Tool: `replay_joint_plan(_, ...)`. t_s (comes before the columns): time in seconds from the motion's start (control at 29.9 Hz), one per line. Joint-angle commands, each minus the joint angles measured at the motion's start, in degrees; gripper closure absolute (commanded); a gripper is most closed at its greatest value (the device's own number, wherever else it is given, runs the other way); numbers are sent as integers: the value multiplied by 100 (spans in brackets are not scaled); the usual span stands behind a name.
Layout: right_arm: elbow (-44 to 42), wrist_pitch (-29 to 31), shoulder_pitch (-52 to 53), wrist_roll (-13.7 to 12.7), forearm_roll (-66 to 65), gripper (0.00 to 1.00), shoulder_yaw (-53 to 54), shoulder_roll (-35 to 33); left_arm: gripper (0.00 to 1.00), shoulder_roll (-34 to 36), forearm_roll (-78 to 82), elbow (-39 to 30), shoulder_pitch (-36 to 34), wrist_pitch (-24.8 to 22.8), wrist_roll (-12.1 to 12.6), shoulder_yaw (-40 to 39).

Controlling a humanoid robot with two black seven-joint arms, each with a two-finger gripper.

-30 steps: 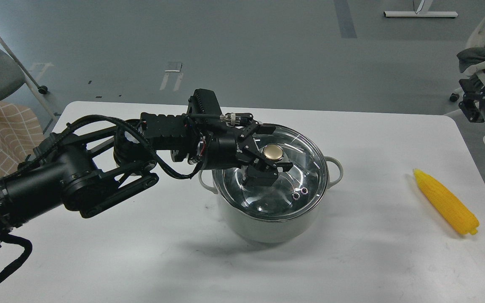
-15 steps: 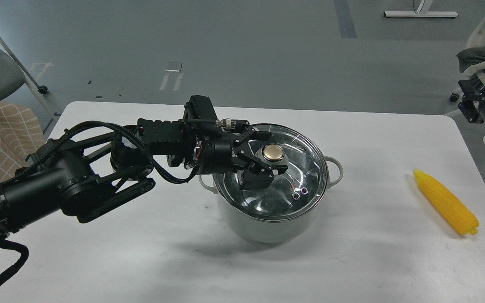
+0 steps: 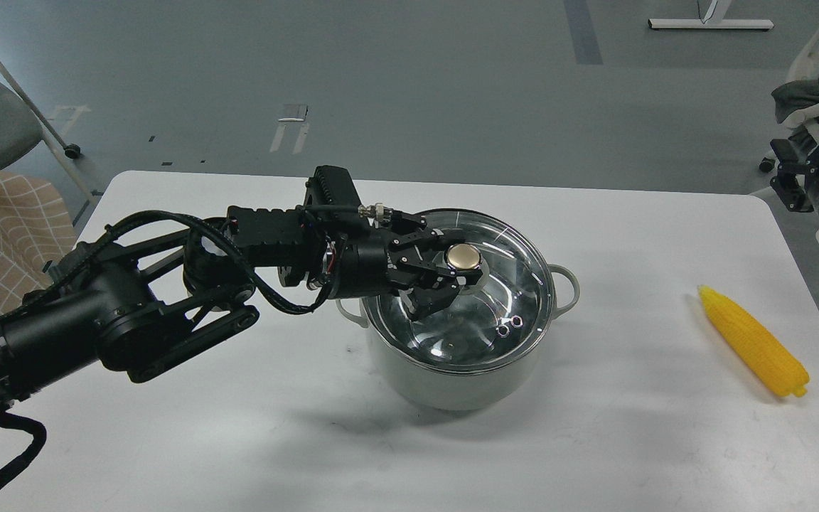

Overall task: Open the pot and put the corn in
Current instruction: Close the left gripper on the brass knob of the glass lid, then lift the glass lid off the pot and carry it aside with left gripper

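On the pot [image 3: 452, 377], lid [image 3: 484, 313] is remaining; I am clamping left end effector [image 3: 453, 264] around its knob [image 3: 462, 255]. Corn [image 3: 752, 340] is waiting on worktop [image 3: 594, 441].

Left arm: your left arm [image 3: 118, 320] comes in from the lower left and reaches up and right, forearm roughly level.
Left wrist: the wrist [image 3: 352, 267] runs level and points right, with a boxy black module on top and a cable looping beneath.
Left gripper: your left gripper [image 3: 452, 267] has its two fingers [image 3: 432, 293] closed in around the gold knob [image 3: 463, 257], one on the far side and one on the near side.
Right arm: only dark parts of it [image 3: 818, 178] show at the right edge; its gripper is in view.
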Motion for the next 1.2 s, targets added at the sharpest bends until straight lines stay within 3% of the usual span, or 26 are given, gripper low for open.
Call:
replay_joint_plan(0.0,2,0,-13,0,0,0,0,0,79,-1,0,-36,-48,25,-17,-15)
replay_joint_plan(0.1,10,0,-30,0,0,0,0,-8,89,17,0,-88,-83,86,-26,-93)
replay_joint_plan(0.27,19,0,-31,0,0,0,0,0,89,385,0,-352,-408,51,-26,-507)
replay_joint_plan(0.43,125,0,-31,0,-9,0,8,9,89,1299,0,-361,-927,103,-192,-524)
replay_joint_plan(0.57,125,0,-31,0,-9,0,0,18,89,2527,-633,-484,-875,305,-464,-630)
replay_joint_plan(0.63,125,0,-31,0,-9,0,0,18,89,2811,-740,-484,-839,446,-570,-577)
replay_joint_plan(0.77,116,0,-39,0,-18,0,0,44,88,3452,-819,-475,-165,1218,-637,-594)
replay_joint_plan(0.87,116,0,-39,0,-18,0,-9,53,87,3568,-942,-440,292,1535,-637,-621)
replay_joint_plan(1.04,107,0,-66,0,-27,0,-9,62,87,3515,-1180,-72,1015,1975,-637,-648)
replay_joint_plan(1.17,107,0,-127,0,-27,0,-9,62,86,3270,-1180,657,1471,2361,-637,-648)
